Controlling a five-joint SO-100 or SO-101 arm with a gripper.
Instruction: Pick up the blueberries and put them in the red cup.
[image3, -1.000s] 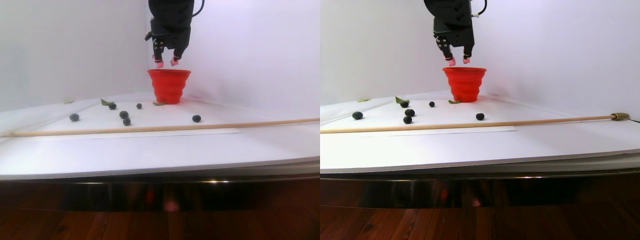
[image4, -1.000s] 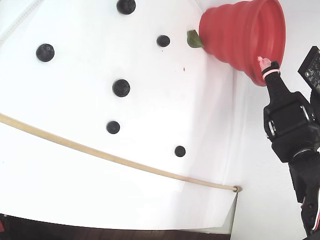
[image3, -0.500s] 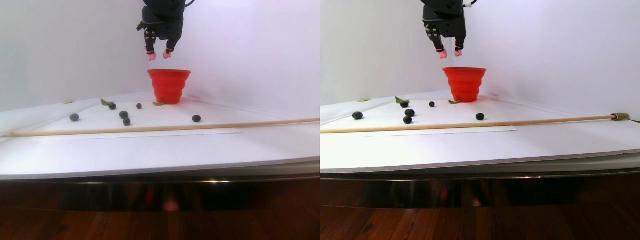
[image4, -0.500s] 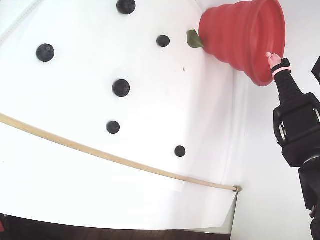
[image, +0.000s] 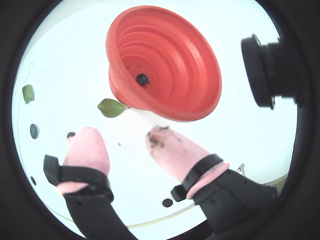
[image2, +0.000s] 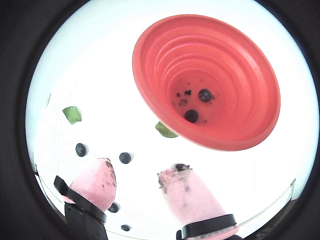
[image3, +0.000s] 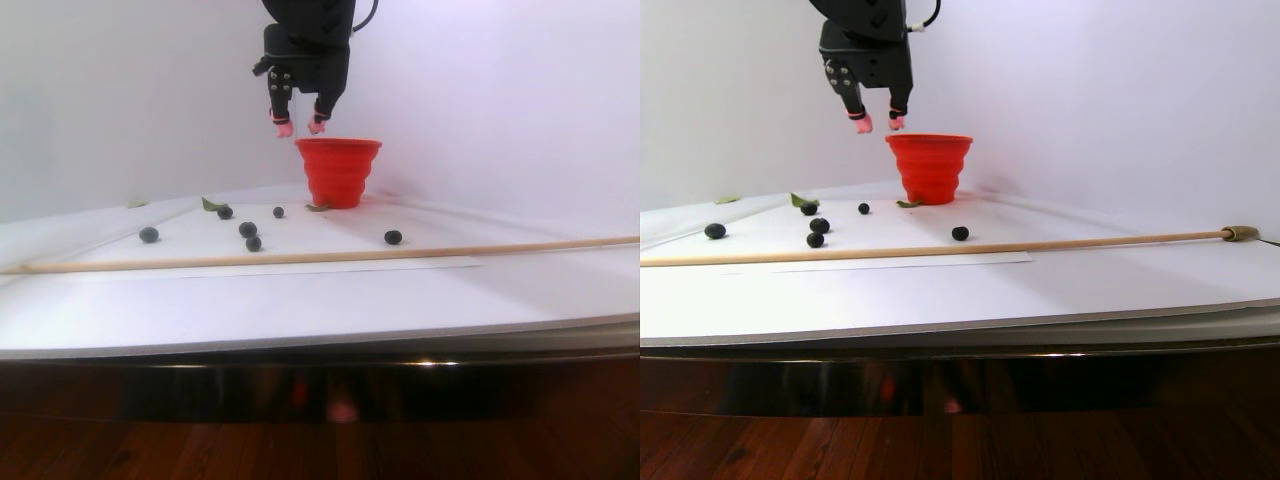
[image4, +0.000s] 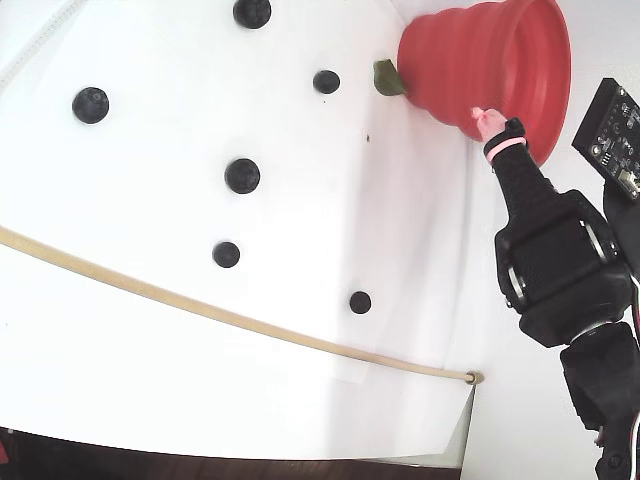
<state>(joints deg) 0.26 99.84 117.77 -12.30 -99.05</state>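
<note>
The red cup (image3: 338, 170) stands at the back of the white surface; in a wrist view two blueberries (image2: 205, 94) lie on its floor (image2: 240, 100). Several more blueberries (image4: 242, 175) are scattered on the sheet in front of it, one (image3: 393, 237) off to the right in the stereo pair view. My gripper (image3: 301, 127) hangs in the air just left of the cup's rim and above it. It is open, and nothing sits between its pink, stained fingertips (image2: 102, 170). In both wrist views the cup (image: 170, 65) lies ahead of the gripper (image: 121, 137).
A long thin wooden stick (image3: 300, 257) lies across the sheet in front of the berries. A small green leaf (image4: 385, 77) rests at the cup's base, another (image: 28, 93) farther left. White walls (image3: 500, 100) close in behind the cup.
The gripper rose from just above the cup's rim, then shifted left and came down a little beside the rim. It stayed open; the berries on the sheet did not move.
</note>
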